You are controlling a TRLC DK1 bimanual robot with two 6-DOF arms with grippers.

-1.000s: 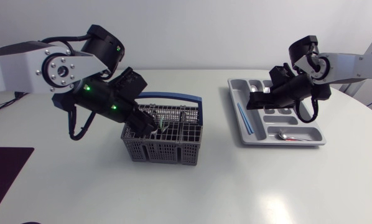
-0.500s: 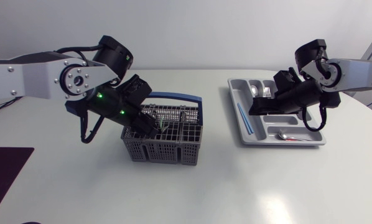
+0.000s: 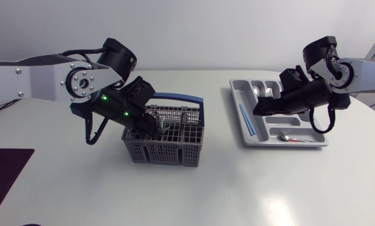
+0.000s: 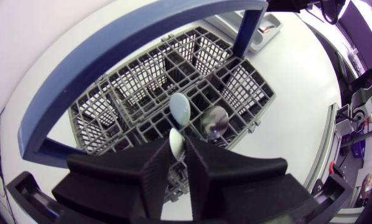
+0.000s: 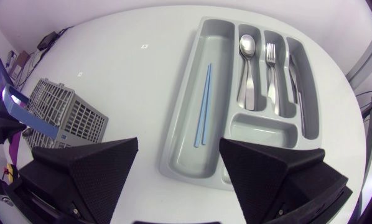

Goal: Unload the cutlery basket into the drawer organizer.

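The grey cutlery basket (image 3: 165, 150) with a blue handle (image 4: 111, 37) stands left of the table's middle. My left gripper (image 3: 155, 127) reaches down into it. In the left wrist view its fingers (image 4: 201, 165) press from both sides on a pale spoon (image 4: 176, 144) that stands in a cell. A second pale spoon (image 4: 180, 111) and a dark metal spoon (image 4: 214, 119) stand just ahead of it. My right gripper (image 3: 272, 103) hangs open and empty over the grey drawer organizer (image 3: 313, 142). The organizer (image 5: 192, 81) holds blue chopsticks (image 5: 204, 106), a spoon (image 5: 246, 62), a fork (image 5: 271, 62) and a knife (image 5: 296, 81).
A small spoon with a red mark (image 3: 290, 137) lies in the organizer's near compartment. A dark mat (image 3: 2, 176) covers the table's near left corner. Bare white table lies between the basket and the organizer and along the front.
The left gripper's fingers have come together on the pale spoon inside the basket. The right arm has drifted slightly to the right over the organizer, its gripper still open.
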